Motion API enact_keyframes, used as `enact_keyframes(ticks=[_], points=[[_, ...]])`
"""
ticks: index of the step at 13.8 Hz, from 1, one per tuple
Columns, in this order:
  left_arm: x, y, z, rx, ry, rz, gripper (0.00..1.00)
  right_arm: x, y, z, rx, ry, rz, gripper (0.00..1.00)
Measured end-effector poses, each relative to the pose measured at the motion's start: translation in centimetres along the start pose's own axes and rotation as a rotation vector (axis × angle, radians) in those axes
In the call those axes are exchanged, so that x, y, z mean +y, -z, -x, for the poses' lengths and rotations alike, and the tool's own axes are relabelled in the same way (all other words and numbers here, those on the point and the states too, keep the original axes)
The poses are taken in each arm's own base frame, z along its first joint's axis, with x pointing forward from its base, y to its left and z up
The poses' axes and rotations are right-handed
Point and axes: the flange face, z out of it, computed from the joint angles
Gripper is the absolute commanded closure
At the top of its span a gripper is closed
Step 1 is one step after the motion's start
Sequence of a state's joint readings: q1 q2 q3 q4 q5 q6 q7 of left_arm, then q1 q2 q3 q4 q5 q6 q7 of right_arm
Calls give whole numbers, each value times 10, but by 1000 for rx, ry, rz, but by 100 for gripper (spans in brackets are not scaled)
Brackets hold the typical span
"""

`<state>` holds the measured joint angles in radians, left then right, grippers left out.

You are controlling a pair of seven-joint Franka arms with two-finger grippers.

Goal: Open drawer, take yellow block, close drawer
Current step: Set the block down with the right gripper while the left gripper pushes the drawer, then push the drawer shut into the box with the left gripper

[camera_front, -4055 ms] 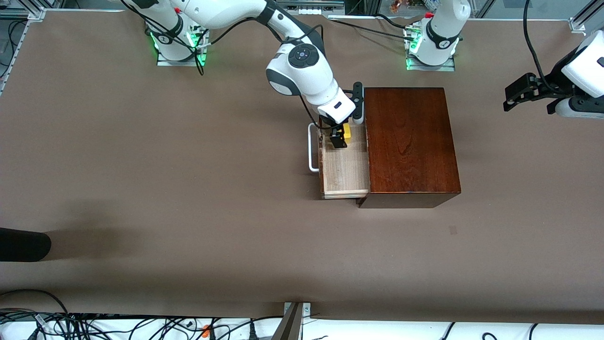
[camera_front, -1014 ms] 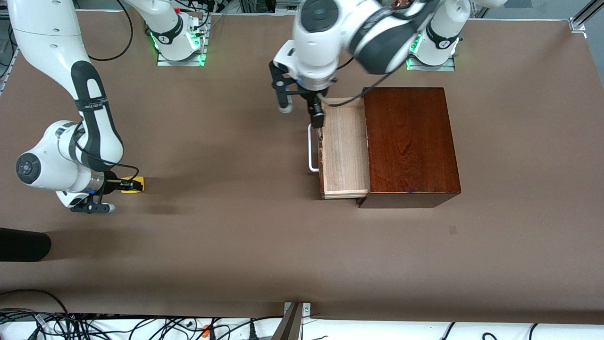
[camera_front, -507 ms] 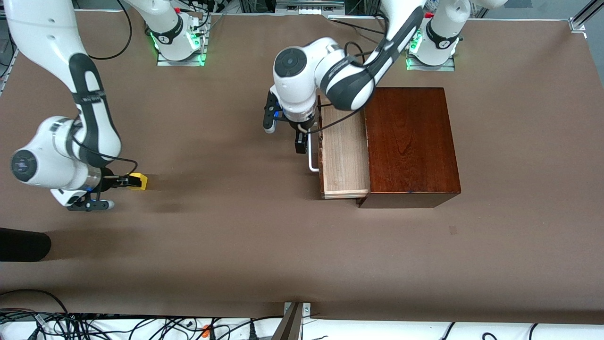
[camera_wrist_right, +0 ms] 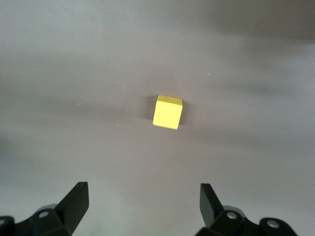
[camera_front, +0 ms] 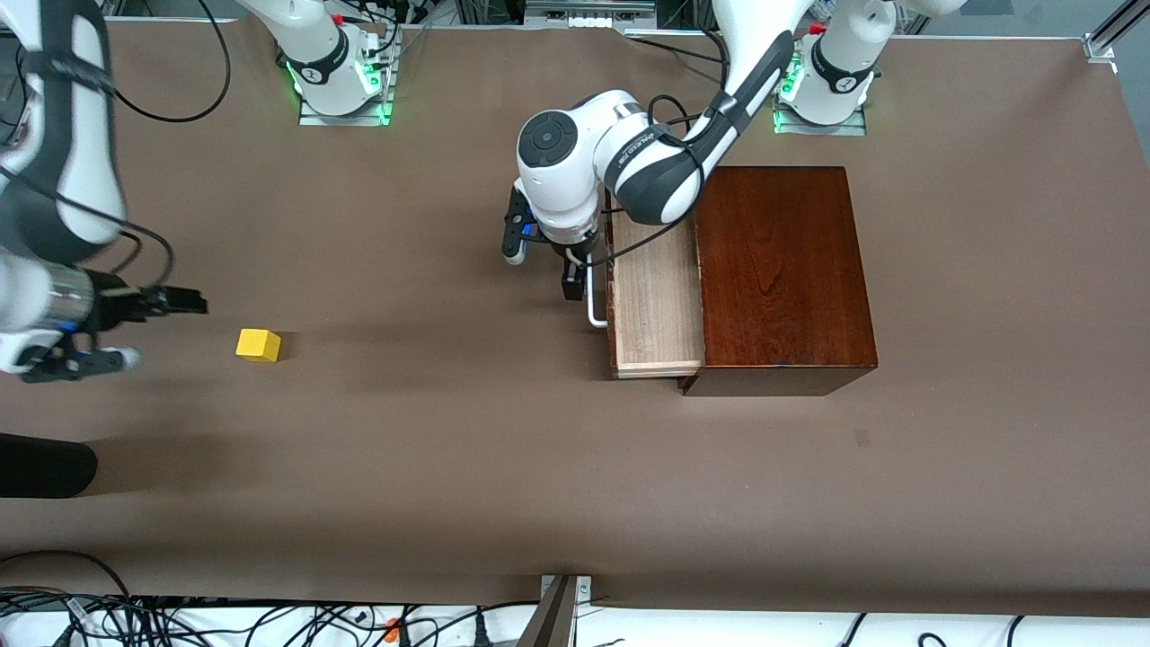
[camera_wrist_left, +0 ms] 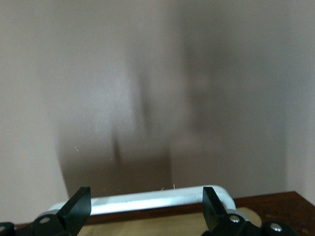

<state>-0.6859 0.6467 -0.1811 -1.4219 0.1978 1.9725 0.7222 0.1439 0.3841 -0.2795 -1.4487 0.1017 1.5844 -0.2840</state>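
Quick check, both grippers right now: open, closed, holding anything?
Left gripper: open, empty, at the drawer's white handle.
Right gripper: open, empty, over the table by the yellow block, which lies free.

**Even overhead light, soft shadows, motion blur at one edge**

The table [camera_front: 449,467] is lit evenly and brightly from above in the front view; broad, soft-edged shadows are cast across its brown surface; a glossy sheen is carried by the top of the wooden box [camera_front: 782,270]; green glow is seen at both arm bases. The right arm [camera_front: 54,180] is smeared by motion blur at the frame's edge. The left wrist view is dim and hazy; the white handle [camera_wrist_left: 147,200] is rendered softly. In the right wrist view the yellow block [camera_wrist_right: 168,112] is shown sharply, with streaked shadows on the surface around it.
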Motion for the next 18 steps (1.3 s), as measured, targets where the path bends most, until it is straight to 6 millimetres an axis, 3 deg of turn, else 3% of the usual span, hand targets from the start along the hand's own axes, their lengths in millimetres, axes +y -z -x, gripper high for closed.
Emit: enact_keyframes(ticks=[3, 5, 7, 12, 16, 18], points=[[-9, 0, 17, -29, 20, 22, 0, -5, 57, 25, -28, -24, 12, 0], [-10, 0, 19, -34, 24, 31, 0, -8, 81, 44, -82, -60, 43, 0], [-10, -1, 21, -44, 24, 36, 0, -9, 99, 49, -59, -79, 50, 0], [-16, -4, 37, -81, 56, 73, 0, 8, 103, 61, 67, -145, -23, 0], [-29, -9, 67, -100, 68, 126, 0, -40, 100, 94, 128, -160, 6, 0], [-37, -14, 87, -101, 67, 152, 0, -43, 100, 102, 139, -163, 8, 0]])
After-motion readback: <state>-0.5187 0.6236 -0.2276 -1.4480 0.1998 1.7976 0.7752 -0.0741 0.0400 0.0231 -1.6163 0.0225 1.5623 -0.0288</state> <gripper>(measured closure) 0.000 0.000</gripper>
